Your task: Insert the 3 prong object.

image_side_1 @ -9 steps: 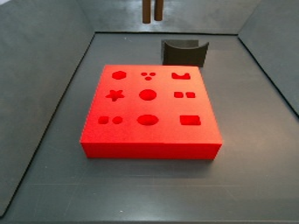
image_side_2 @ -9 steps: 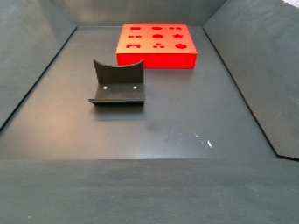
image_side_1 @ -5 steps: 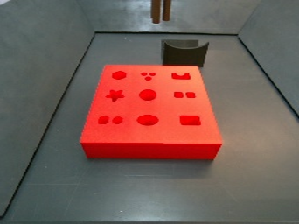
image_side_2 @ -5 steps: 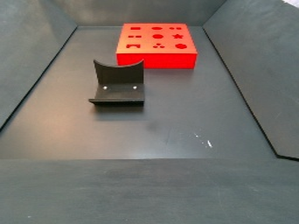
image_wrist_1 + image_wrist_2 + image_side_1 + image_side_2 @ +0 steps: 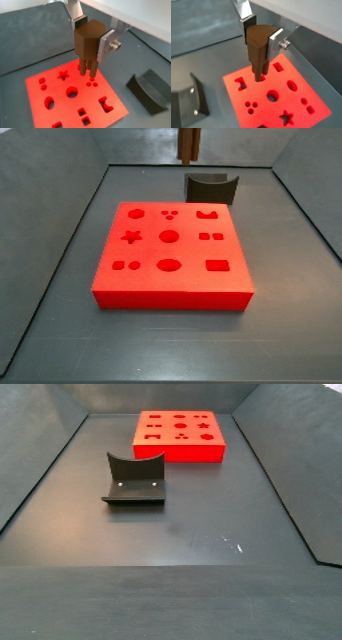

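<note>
Gripping 3 prong object [image 5: 87, 47], claw [image 5: 91, 35] hangs above red block [image 5: 70, 95].

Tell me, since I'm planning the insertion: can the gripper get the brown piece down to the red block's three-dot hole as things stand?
Probably yes. The gripper holds the brown piece upright above the red block, and in both wrist views nothing lies between its prongs and the three-dot hole. The dark fixture stands off to the side.
</note>
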You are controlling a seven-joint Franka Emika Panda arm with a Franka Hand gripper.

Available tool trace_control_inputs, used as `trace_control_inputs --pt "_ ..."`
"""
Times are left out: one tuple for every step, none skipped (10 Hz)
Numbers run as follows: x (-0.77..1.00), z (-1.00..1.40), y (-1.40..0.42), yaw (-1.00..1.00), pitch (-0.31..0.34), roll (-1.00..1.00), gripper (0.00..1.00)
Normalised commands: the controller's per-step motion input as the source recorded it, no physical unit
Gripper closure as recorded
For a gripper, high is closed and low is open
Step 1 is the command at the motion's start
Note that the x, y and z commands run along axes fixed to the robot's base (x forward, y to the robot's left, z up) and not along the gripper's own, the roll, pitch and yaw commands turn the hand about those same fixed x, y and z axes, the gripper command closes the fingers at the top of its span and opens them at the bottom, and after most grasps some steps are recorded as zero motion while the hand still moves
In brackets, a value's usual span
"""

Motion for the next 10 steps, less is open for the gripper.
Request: trace_control_inputs --pt "0.07 -0.27 0.00 0.93 -0.003 0.10 1.00" --pt "0.06 -0.29 0.00 0.95 0.000 0.10 1.00" --pt "0.04 -0.33 0.00 0.97 0.000 0.08 1.00" --pt "0.25 -0.23 0.00 0.77 0.000 0.15 1.00" --pt "0.25 -0.52 0.58 0.30 0.000 0.13 1.00" --pt "0.00 -0.69 0.39 0.00 -0.030 0.04 1.00" --pt "0.00 -0.64 0.23 -0.17 -0.009 0.02 1.00" --pt "-0.11 -0.55 0.19 -0.27 -0.026 0.00 1.00" --pt "-0.22 -0.47 0.12 -0.26 -0.037 -0.02 1.00" --pt "-0.26 -0.39 0.16 -0.26 -0.006 0.00 1.00"
